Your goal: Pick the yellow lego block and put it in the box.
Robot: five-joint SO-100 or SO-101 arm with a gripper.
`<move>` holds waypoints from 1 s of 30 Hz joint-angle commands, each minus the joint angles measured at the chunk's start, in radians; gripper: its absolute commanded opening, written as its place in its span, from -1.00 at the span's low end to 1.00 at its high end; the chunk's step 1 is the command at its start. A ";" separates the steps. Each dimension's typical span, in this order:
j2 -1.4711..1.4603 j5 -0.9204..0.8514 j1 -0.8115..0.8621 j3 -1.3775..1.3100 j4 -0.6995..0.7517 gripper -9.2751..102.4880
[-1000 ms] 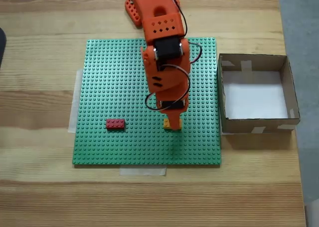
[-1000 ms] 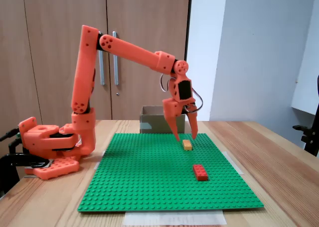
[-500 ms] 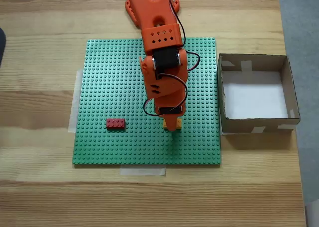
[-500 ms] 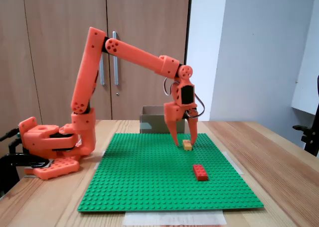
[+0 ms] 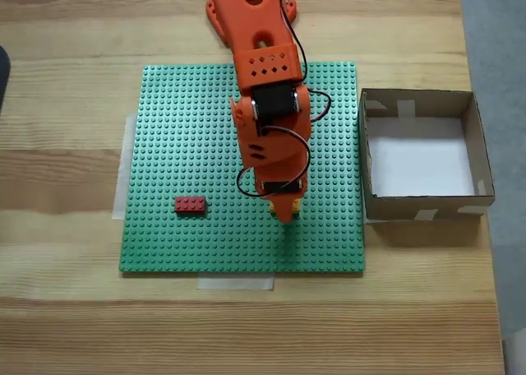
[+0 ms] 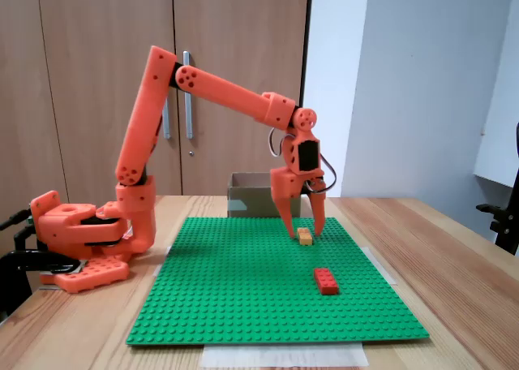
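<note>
One orange robot arm reaches over a green studded baseplate (image 5: 181,145) on a wooden table (image 5: 66,309), its gripper (image 6: 306,234) lowered with its two fingers spread on either side of the single yellow brick (image 6: 305,237), which lies on the plate toward the edge nearest the box. In the side-on fixed view the fingertips hang level with the brick, though contact cannot be made out. One red brick (image 5: 191,204) sits well apart on the same plate, and one cardboard box (image 5: 485,157) stands on the table just beside the plate's edge.
</note>
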 commanded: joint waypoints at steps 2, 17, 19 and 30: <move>0.000 -0.012 0.011 -0.048 -0.002 -0.49; -0.012 -0.051 0.021 -0.052 -0.018 -0.60; -0.012 -0.054 0.020 -0.052 -0.020 -0.61; -0.008 -0.071 0.018 -0.078 0.011 -0.74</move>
